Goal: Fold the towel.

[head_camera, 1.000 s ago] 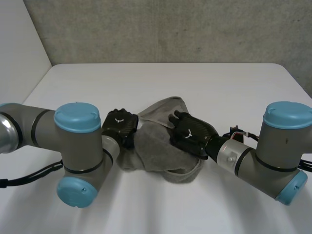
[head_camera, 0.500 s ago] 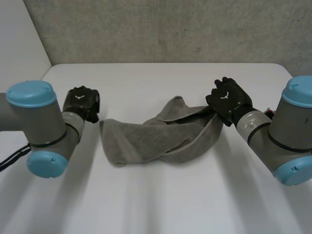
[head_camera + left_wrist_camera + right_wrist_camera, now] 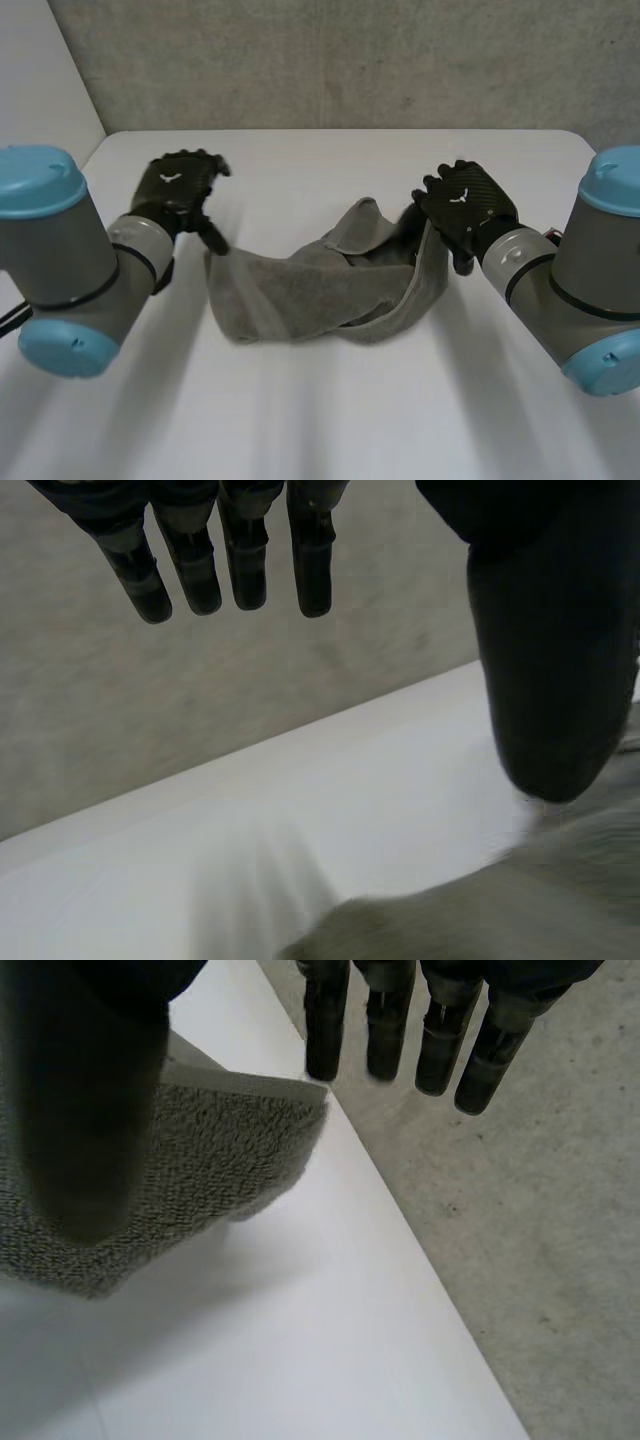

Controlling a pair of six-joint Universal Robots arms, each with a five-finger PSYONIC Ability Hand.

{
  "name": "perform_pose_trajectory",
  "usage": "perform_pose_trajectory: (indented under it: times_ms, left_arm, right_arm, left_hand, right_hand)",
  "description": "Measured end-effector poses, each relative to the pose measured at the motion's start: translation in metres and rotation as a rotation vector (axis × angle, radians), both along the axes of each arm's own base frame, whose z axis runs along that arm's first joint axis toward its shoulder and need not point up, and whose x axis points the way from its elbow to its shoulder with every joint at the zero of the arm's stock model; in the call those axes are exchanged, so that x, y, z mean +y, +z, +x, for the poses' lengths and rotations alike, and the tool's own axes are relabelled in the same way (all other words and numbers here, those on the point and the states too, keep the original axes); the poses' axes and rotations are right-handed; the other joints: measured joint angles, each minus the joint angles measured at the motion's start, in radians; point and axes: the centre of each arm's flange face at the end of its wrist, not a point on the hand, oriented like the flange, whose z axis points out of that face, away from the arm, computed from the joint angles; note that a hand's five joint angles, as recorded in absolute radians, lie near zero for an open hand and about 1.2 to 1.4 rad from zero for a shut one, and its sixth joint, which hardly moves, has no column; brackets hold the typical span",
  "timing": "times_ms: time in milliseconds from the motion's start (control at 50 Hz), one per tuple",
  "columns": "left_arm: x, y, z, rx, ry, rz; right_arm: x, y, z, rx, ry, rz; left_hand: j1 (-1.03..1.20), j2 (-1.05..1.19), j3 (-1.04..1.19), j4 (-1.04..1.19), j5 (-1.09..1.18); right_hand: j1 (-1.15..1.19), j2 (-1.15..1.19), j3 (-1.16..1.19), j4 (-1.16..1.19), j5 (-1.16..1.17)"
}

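Grey terry cloth, thick and looped, makes up the towel (image 3: 320,285), which is found crumpled near the middle of the white table (image 3: 320,420). Its long axis is laid across the table from the left arm's side to the right arm's side, with one end pointed at each hand. The band is bowed: its middle sags toward the near edge, while both ends are turned toward the far side. A folded flap is heaped on the far side of the middle. A paler hem is traced along the right end, where the cloth stands up off the table against the right hand (image 3: 462,205). The left end lies flat.

The left hand (image 3: 180,190) is held over that left end and is relaxed, with nothing gripped. In the left wrist view its fingers (image 3: 245,560) are seen straight and well apart from the thumb (image 3: 550,660), whose tip is set at the towel's edge.

The right hand is likewise spread. In the right wrist view its fingers (image 3: 385,1030) are straight and well apart from the thumb (image 3: 85,1110). A corner of the towel is seen between thumb and fingertips, clear of the table. Whether the thumb touches the cloth cannot be told.
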Motion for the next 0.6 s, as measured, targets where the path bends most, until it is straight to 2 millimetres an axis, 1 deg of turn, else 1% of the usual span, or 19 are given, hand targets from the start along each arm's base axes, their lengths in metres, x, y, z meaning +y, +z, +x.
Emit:
perform_pose_trajectory:
  times_ms: [40, 80, 140, 200, 340, 380, 460, 480, 500, 600]
  left_arm:
    - [0.016, 0.003, -0.007, 0.012, -0.052, 0.005]
    - [0.031, 0.003, -0.014, 0.017, -0.103, 0.015]
    - [0.044, 0.0, -0.02, 0.016, -0.147, 0.027]
    - [0.048, -0.008, -0.025, 0.007, -0.172, 0.046]
    - [0.039, -0.036, -0.034, -0.023, -0.188, 0.101]
    - [0.034, -0.047, -0.038, -0.036, -0.19, 0.118]
    - [0.027, -0.063, -0.043, -0.072, -0.196, 0.133]
    - [0.024, -0.068, -0.045, -0.09, -0.199, 0.134]
    - [0.022, -0.073, -0.046, -0.107, -0.201, 0.133]
    - [0.014, -0.086, -0.05, -0.168, -0.205, 0.124]
  right_arm:
    - [0.0, 0.002, -0.001, 0.011, 0.003, -0.013]
    - [0.0, 0.003, -0.002, 0.025, 0.008, -0.026]
    - [0.001, 0.003, -0.002, 0.045, 0.016, -0.034]
    - [0.004, 0.001, -0.002, 0.063, 0.027, -0.032]
    - [0.013, -0.009, 0.002, 0.092, 0.097, -0.015]
    - [0.017, -0.012, 0.004, 0.099, 0.134, -0.011]
    - [0.023, -0.018, 0.008, 0.108, 0.2, -0.001]
    - [0.026, -0.021, 0.009, 0.113, 0.228, 0.006]
    - [0.028, -0.024, 0.01, 0.118, 0.247, 0.011]
    - [0.034, -0.037, 0.011, 0.163, 0.319, 0.023]
  left_hand:
    - [-0.006, -0.004, 0.0, 0.0, -0.005]
    - [-0.006, -0.005, 0.0, 0.0, -0.007]
    - [-0.006, -0.005, 0.0, 0.0, -0.008]
    - [-0.006, -0.005, 0.0, 0.0, -0.008]
    - [-0.006, -0.004, 0.0, 0.0, -0.002]
    - [-0.003, 0.001, 0.0, 0.0, 0.023]
    - [0.079, 0.096, 0.0, 0.0, 0.138]
    - [0.15, 0.175, 0.0, 0.0, 0.215]
    - [0.282, 0.307, 0.0, 0.0, 0.331]
    - [0.641, 0.664, 0.0, 0.0, 0.681]
  right_hand:
    - [-0.077, -0.07, 0.0, 0.0, -0.026]
    - [-0.097, -0.085, 0.0, 0.0, -0.026]
    - [-0.099, -0.085, 0.0, 0.0, -0.026]
    - [-0.099, -0.085, 0.0, 0.0, -0.026]
    - [-0.099, -0.085, 0.0, 0.0, -0.026]
    - [-0.099, -0.085, 0.0, 0.0, -0.026]
    - [-0.099, -0.085, 0.0, 0.0, -0.026]
    - [-0.099, -0.085, 0.0, 0.0, -0.026]
    - [-0.099, -0.085, 0.0, 0.0, -0.026]
    - [-0.099, -0.085, 0.0, 0.0, -0.026]
